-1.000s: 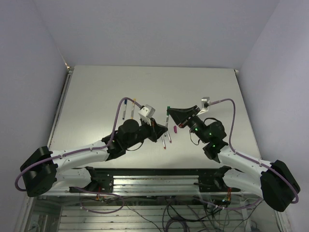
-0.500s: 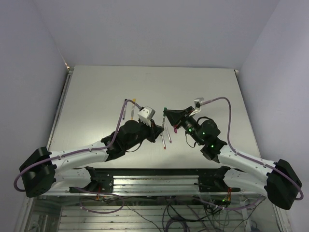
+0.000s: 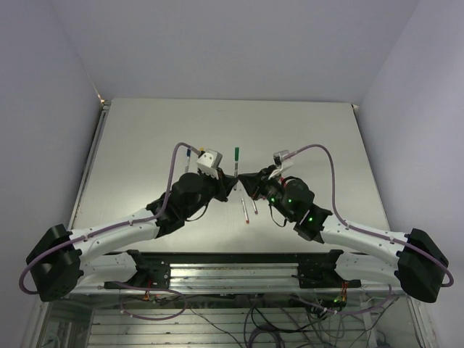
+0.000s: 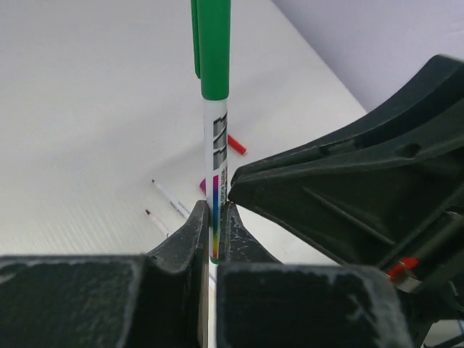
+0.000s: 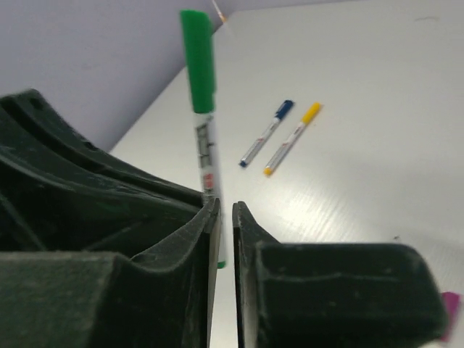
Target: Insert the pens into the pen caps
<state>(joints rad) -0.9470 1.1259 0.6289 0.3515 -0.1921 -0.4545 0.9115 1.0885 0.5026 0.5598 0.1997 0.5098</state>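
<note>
Third of five cappings in hand, by the look of it. Nearest the left wrist camera: left gripper [image 4: 214, 219] pinching the green pen [image 4: 215, 156] low on its barrel, fingers pressed tight against it, holding it lifted off the table [image 4: 87, 109] and standing upright across the fingers. Just past that grip, touching or all but touching the barrel: right gripper [image 5: 225, 210], fingers nearly together, only a thin slit, nothing seen inside it. Farther along the barrel, beyond both sets of fingertips: green cap [image 4: 215, 51], on the pen and apparently seated, though impossible to confirm fully home. Low beside the right gripper: magenta cap [image 5: 449, 304]. Beyond the left gripper, down on the table: two uncapped pens [image 4: 172, 197] side by side, then a red cap [image 4: 235, 145]. Farther out from the right gripper: blue-capped pen [image 5: 264, 138] and yellow-capped pen [image 5: 290, 145] lying together, judged finished.

Next, probably: back the right gripper off, lay the green pen down, then fetch a bare pen and a loose cap. Calls for a straight push along the pen's axis.

Pose: both arms stretched forward and bent inward, fingertips meeting over mid-table.
</note>
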